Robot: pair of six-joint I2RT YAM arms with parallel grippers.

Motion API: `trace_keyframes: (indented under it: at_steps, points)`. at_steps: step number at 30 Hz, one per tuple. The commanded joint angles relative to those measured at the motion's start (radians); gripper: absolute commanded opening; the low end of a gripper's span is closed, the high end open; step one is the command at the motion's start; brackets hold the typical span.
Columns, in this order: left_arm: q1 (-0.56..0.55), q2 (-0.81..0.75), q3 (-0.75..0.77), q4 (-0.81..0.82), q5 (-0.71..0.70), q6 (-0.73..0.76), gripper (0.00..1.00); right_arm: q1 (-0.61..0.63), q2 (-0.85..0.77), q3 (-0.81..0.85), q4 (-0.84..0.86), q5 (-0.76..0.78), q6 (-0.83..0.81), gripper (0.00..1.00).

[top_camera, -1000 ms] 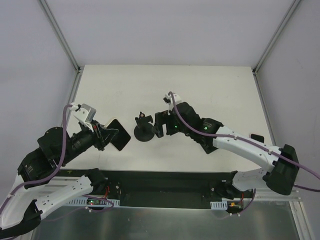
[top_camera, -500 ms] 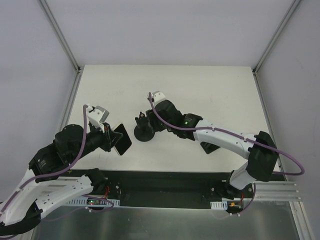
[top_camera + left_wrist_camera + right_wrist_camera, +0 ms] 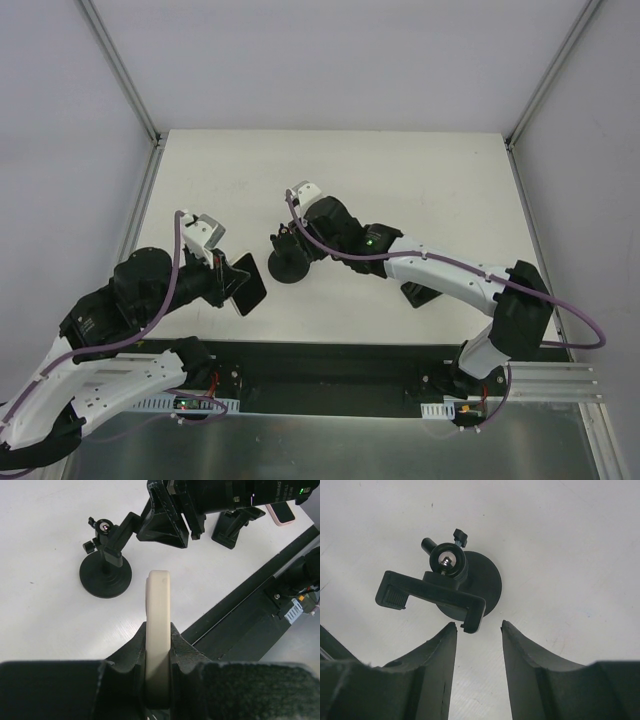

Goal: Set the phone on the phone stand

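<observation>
The black phone stand has a round base and a clamp bracket on a ball head; it stands mid-table and shows in the left wrist view and the right wrist view. My left gripper is shut on the phone, held edge-on above the table left of the stand; its cream edge shows between the jaws in the left wrist view. My right gripper is open, its fingertips just short of the clamp's near end, above the stand.
A pink object lies on the table behind the right arm. A black block sits under the right arm's forearm. The black rail runs along the table's near edge.
My right gripper has moved left and now hovers over the stand's clamp. My left gripper has carried the phone a little right and nearer to the stand.
</observation>
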Motion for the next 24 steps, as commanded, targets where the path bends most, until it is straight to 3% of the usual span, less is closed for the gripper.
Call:
trace_keyframes:
  at_steps: [1, 14, 17, 18, 24]
  points:
    - [-0.005, -0.028, 0.032, 0.038, 0.054, -0.047, 0.00, -0.003, 0.009, 0.084, -0.021, 0.003, -0.082, 0.42]
    - [-0.005, -0.043, 0.046, 0.015, 0.071, -0.113, 0.00, -0.015, 0.031, 0.079, 0.047, -0.053, -0.121, 0.33]
    - [-0.005, -0.036, 0.054, 0.018, 0.061, -0.093, 0.00, -0.020, 0.051, 0.101, 0.052, -0.063, -0.117, 0.18]
    - [-0.005, -0.031, 0.055, 0.019, 0.064, -0.081, 0.00, -0.020, 0.058, 0.107, 0.052, -0.059, -0.115, 0.02]
    - [-0.005, 0.001, 0.049, 0.086, 0.075, 0.006, 0.00, -0.022, 0.028, 0.109, 0.024, -0.099, -0.178, 0.01]
